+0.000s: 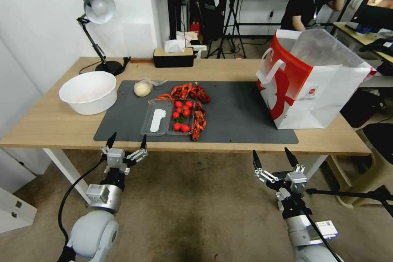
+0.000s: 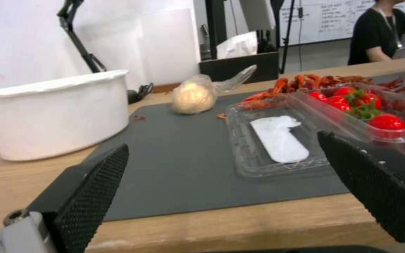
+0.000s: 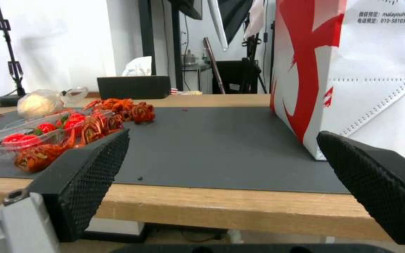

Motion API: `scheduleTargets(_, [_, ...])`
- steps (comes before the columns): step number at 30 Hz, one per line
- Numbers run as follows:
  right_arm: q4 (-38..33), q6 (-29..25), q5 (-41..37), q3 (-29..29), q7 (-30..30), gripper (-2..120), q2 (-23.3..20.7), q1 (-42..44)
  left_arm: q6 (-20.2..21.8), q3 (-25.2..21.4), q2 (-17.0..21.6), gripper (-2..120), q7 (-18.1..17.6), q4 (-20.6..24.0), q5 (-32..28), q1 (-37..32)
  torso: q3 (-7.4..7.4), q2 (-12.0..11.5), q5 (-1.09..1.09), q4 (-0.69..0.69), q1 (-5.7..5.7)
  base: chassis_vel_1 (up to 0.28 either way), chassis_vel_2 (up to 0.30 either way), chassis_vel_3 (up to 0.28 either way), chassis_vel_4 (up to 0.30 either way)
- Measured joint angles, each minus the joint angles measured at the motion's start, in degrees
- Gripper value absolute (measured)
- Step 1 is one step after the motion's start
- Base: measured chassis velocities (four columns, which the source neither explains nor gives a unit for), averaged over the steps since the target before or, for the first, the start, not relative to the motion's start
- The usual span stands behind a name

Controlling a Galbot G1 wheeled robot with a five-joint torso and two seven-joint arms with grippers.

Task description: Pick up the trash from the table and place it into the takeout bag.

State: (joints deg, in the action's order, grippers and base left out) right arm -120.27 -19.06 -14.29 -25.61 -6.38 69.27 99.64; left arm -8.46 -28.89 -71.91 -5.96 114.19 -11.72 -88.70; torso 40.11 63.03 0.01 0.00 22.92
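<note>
On the table [image 1: 49,125] lies a dark grey mat [image 1: 237,110] with the trash on it. The trash is a bagged beige bun [image 1: 142,88] [image 2: 192,97], a heap of red crayfish shells [image 1: 189,90] [image 3: 123,109], and an open clear plastic tray [image 1: 157,120] [image 2: 277,144] holding cherry tomatoes [image 1: 181,114]. The red-and-white takeout bag [image 1: 311,86] [image 3: 352,70] stands upright with its mouth open at the mat's right end. My left gripper [image 1: 129,135] [image 2: 222,141] hangs open just before the table's front edge, facing the tray. My right gripper [image 1: 271,151] [image 3: 223,133] is open below the front edge, left of the bag.
A big white bowl [image 1: 88,91] sits left of the mat. A desk lamp [image 1: 97,28] and a black tissue box [image 1: 173,56] stand along the back edge. Tripods and another desk fill the room behind.
</note>
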Motion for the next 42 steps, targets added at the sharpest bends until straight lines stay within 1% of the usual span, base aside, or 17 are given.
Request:
scheduleTargets(5, [-0.06,-0.02,0.19,0.12,0.00,100,0.23,0.20,0.14,-0.50,-0.71,100,-0.81,-0.38,0.58,-0.34,0.00,0.00,-0.02,0.00,0.00,0.000,0.000,0.000,0.000])
scheduleTargets(9, [-0.04,0.03,0.96,0.02,-0.28,100,0.23,0.15,0.48,-0.19,0.58,100,-0.83,-1.40,-0.36,1.17,0.00,0.00,-0.01,0.01,0.00,0.000,0.000,0.000,0.000])
scheduleTargets(12, [0.05,0.17,1.39,-0.06,-0.56,100,0.38,0.08,1.55,0.14,2.17,100,-0.84,-2.22,-2.51,4.04,0.00,0.00,-0.01,0.01,0.00,0.000,0.000,0.000,0.000])
scheduleTargets(15, [0.00,0.32,1.81,0.37,-0.63,100,0.74,0.07,4.59,1.28,4.97,100,-1.16,-2.92,-6.04,10.71,0.00,0.00,0.00,-0.01,0.00,0.000,0.000,0.000,0.000])
scheduleTargets(16, [0.00,0.32,1.81,0.37,-0.63,100,0.74,0.07,4.59,1.28,4.97,100,-1.16,-2.92,-6.04,10.71,0.00,0.00,0.00,-0.01,0.00,0.000,0.000,0.000,0.000])
scheduleTargets(20, [-0.20,0.41,2.76,1.14,-0.69,100,1.28,0.04,8.01,4.10,7.83,100,-1.64,-3.96,-9.45,18.38,0.00,0.00,0.00,-0.01,0.01,0.000,0.000,0.000,0.000])
scheduleTargets(21, [-0.20,0.41,2.76,1.14,-0.69,100,1.28,0.04,8.01,4.10,7.83,100,-1.64,-3.96,-9.45,18.38,0.00,0.00,0.00,-0.01,0.01,0.000,0.000,0.000,0.000])
scheduleTargets(24, [-0.42,0.45,3.08,1.30,-0.77,100,1.79,0.23,10.43,6.62,8.93,100,-2.01,-7.02,-11.65,24.60,0.00,0.00,-0.02,0.01,0.00,0.000,0.000,0.000,0.000])
scheduleTargets(25, [-0.42,0.45,3.08,1.30,-0.77,100,1.79,0.23,10.43,6.62,8.93,100,-2.01,-7.02,-11.65,24.60,0.00,0.00,-0.02,0.01,0.00,0.000,0.000,0.000,0.000])
scheduleTargets(29, [-0.44,0.52,3.10,1.00,-0.80,100,1.86,0.38,13.56,10.11,9.60,100,-2.05,-12.88,-14.70,34.68,0.01,-0.01,-0.01,0.00,0.00,0.000,0.000,0.000,0.000])
scheduleTargets(30, [-0.44,0.52,3.10,1.00,-0.80,100,1.86,0.38,13.56,10.11,9.60,100,-2.05,-12.88,-14.70,34.68,0.01,-0.01,-0.01,0.00,0.00,0.000,0.000,0.000,0.000])
scheduleTargets(33, [-0.43,0.56,3.11,0.69,-0.84,100,1.94,0.46,16.41,13.49,9.98,100,-2.65,-19.08,-15.75,42.96,0.01,-0.01,0.02,-0.02,0.01,0.000,0.000,0.000,0.000])
scheduleTargets(34, [-0.43,0.56,3.11,0.69,-0.84,100,1.94,0.46,16.41,13.49,9.98,100,-2.65,-19.08,-15.75,42.96,0.01,-0.01,0.02,-0.02,0.01,0.000,0.000,0.000,0.000])
scheduleTargets(36, [-0.44,0.60,3.10,0.45,-0.85,100,2.01,0.51,20.03,15.59,10.06,100,-3.50,-22.23,-16.70,46.76,0.01,-0.01,-0.02,0.00,0.01,0.000,0.000,0.000,0.000])
scheduleTargets(37, [-0.41,0.60,3.10,0.26,-0.85,100,2.10,0.53,21.11,16.61,10.03,100,-4.02,-24.15,-17.06,48.86,0.01,0.00,0.01,0.01,0.01,0.000,0.000,0.000,0.000])
scheduleTargets(41, [-0.27,0.61,3.10,-0.12,-0.87,100,2.33,0.73,22.82,18.79,9.57,100,-4.21,-28.47,-17.04,52.99,0.01,-0.01,-0.02,0.00,0.01,0.000,0.000,0.000,0.000])
scheduleTargets(42, [-0.27,0.61,3.10,-0.12,-0.87,100,2.33,0.73,22.82,18.79,9.57,100,-4.21,-28.47,-17.04,52.99,0.01,-0.01,-0.02,0.00,0.01,0.000,0.000,0.000,0.000])
